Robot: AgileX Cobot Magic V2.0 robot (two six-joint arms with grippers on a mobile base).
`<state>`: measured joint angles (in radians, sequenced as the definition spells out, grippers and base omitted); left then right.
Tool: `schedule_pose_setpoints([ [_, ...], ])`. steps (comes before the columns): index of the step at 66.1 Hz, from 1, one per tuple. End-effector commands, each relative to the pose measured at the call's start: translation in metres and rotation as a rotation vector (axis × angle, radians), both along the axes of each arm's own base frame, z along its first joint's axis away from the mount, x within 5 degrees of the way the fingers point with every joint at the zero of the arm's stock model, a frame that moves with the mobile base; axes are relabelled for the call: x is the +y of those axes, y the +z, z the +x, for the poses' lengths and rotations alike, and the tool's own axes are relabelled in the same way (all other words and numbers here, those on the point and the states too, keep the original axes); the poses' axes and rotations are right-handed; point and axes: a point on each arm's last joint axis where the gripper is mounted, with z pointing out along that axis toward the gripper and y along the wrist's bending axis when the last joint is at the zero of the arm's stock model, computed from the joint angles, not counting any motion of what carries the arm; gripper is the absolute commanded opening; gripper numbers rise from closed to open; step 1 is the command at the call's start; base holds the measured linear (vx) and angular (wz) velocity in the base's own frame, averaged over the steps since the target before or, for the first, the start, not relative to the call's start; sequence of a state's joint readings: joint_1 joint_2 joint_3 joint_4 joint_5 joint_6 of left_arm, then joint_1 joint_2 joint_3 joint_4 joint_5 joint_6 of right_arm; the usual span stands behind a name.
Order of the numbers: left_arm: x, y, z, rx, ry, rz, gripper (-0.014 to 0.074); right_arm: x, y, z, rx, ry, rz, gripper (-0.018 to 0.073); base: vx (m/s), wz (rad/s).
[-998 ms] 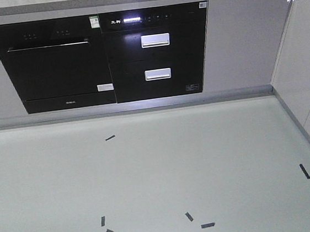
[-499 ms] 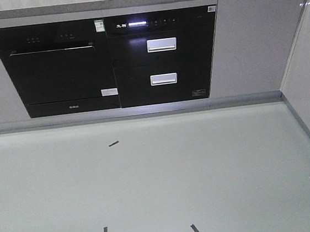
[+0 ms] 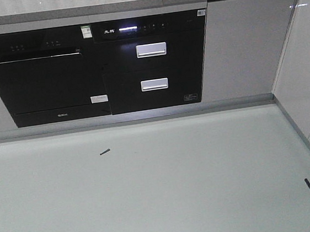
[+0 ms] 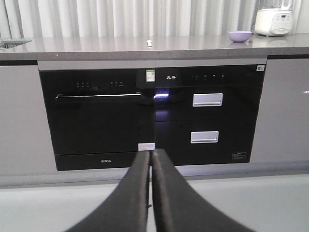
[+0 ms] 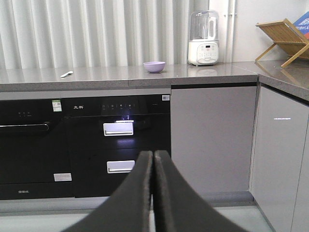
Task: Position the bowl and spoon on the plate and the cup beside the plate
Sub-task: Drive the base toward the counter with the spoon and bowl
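Base well back from counter (image 5: 120,77); nothing in reach yet. Lavender bowl (image 5: 154,66) sits on counter top near blender (image 5: 203,37). White spoon (image 5: 66,74) lies well apart to its left, above the black oven (image 4: 99,121). No plate or cup in any view. L gripper (image 4: 150,153) & R gripper (image 5: 153,153): jaws pressed together, empty. Step, as I judge it: drive up to counter. Go square-on, stop w/ both items between the arms, raise wrists above counter edge, spread jaws before reaching.
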<state>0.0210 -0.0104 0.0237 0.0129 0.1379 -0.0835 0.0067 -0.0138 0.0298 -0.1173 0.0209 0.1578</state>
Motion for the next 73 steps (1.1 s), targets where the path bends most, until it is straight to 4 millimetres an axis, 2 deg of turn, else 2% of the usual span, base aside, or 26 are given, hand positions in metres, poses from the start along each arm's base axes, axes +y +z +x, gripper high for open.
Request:
schedule_pose_setpoints([
  [1,-0.0001,0.0133,-0.0018,-0.102,0.0,-0.005,-0.0006,0.0008,0.0037,-0.0005,-0.065,0.008,-0.009,-0.0006,0.11,-0.01],
  [73,-0.0001,0.0133,-0.0018,-0.102,0.0,-0.005,-0.0006,0.0008,0.0037,-0.0005,-0.065,0.008,-0.009,-0.0006,0.18,0.02],
])
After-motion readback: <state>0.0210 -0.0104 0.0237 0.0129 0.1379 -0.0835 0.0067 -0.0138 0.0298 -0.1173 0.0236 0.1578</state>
